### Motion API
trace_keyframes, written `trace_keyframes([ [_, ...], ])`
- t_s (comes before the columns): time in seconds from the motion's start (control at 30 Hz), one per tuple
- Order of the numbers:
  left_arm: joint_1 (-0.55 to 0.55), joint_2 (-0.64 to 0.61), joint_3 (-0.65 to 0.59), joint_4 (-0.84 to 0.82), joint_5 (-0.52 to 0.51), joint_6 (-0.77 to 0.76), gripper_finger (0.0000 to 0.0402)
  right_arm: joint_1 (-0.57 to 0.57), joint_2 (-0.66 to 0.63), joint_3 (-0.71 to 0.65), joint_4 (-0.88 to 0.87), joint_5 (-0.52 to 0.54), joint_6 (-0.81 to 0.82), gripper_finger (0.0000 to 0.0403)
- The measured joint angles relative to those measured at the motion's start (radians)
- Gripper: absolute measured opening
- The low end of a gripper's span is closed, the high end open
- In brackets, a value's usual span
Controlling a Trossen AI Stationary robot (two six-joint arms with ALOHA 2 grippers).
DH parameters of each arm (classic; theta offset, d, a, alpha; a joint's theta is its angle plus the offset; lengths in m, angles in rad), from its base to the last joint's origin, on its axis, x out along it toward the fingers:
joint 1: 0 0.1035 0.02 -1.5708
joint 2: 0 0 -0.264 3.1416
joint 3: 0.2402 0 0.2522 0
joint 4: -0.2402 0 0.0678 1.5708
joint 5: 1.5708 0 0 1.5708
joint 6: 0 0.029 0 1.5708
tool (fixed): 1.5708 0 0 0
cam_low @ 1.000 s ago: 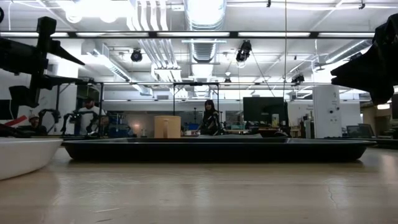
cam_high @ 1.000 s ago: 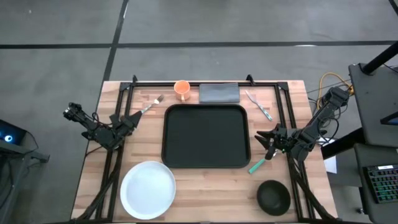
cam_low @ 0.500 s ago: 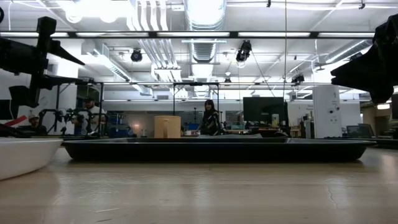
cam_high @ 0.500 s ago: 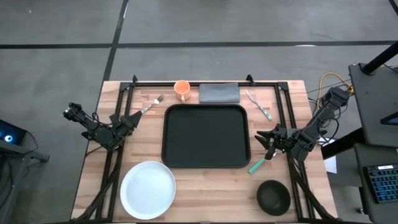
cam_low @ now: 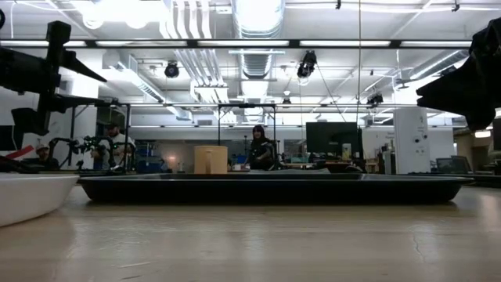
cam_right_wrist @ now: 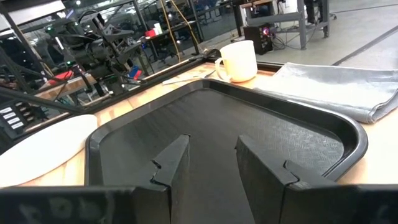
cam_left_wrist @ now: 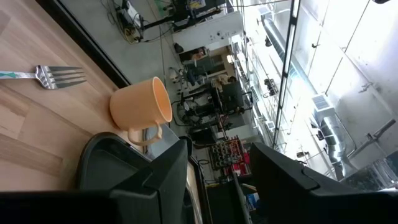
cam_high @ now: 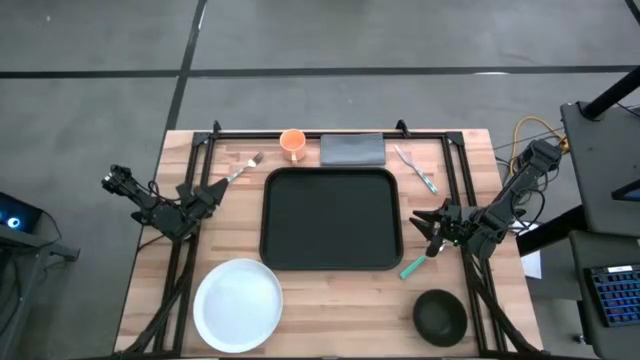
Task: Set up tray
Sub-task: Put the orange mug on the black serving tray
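The black tray (cam_high: 330, 220) lies flat in the middle of the table with nothing on it; in the low view its rim (cam_low: 274, 188) shows edge-on. My left gripper (cam_high: 210, 190) hangs open over the table left of the tray's far left corner and points level toward the orange cup (cam_left_wrist: 140, 106). My right gripper (cam_high: 425, 225) hangs open just off the tray's right rim and points across the tray (cam_right_wrist: 236, 130). Neither has anything between its fingers.
A white plate (cam_high: 238, 305) sits near left and a dark bowl (cam_high: 440, 315) near right. Along the far edge lie a fork (cam_high: 243, 167), the orange cup (cam_high: 292, 143), a grey napkin (cam_high: 352, 149) and a teal-handled utensil (cam_high: 415, 168). Another teal handle (cam_high: 413, 266) lies below my right gripper.
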Motion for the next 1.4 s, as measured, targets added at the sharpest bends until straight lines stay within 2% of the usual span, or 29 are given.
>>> trace_keyframes([
  [0.63, 0.000, 0.025, 0.001, 0.000, 0.000, 0.043, 0.0156, 0.000, 0.000, 0.000, -0.002, 0.001, -0.007, 0.0123],
  [0.8, 0.000, 0.046, 0.001, 0.000, 0.000, 0.044, 0.0156, -0.006, 0.000, 0.000, -0.003, 0.043, -0.054, 0.0123],
  [0.93, 0.000, 0.056, 0.000, 0.000, 0.000, 0.045, 0.0156, -0.037, 0.000, 0.000, -0.017, 0.062, -0.101, 0.0123],
  [1.07, 0.000, 0.058, 0.000, 0.000, 0.000, 0.045, 0.0156, -0.088, 0.000, 0.001, -0.049, 0.113, -0.071, 0.0123],
  [1.17, 0.000, 0.058, 0.000, 0.000, 0.005, 0.038, 0.0156, -0.130, 0.000, 0.001, -0.064, 0.088, -0.049, 0.0123],
  [1.27, 0.000, 0.058, 0.000, 0.007, 0.067, 0.015, 0.0156, -0.163, 0.000, 0.001, -0.062, 0.023, -0.062, 0.0123],
  [1.4, 0.000, 0.058, 0.000, 0.041, 0.220, 0.000, 0.0156, -0.177, 0.002, 0.001, -0.058, -0.002, -0.094, 0.0123],
])
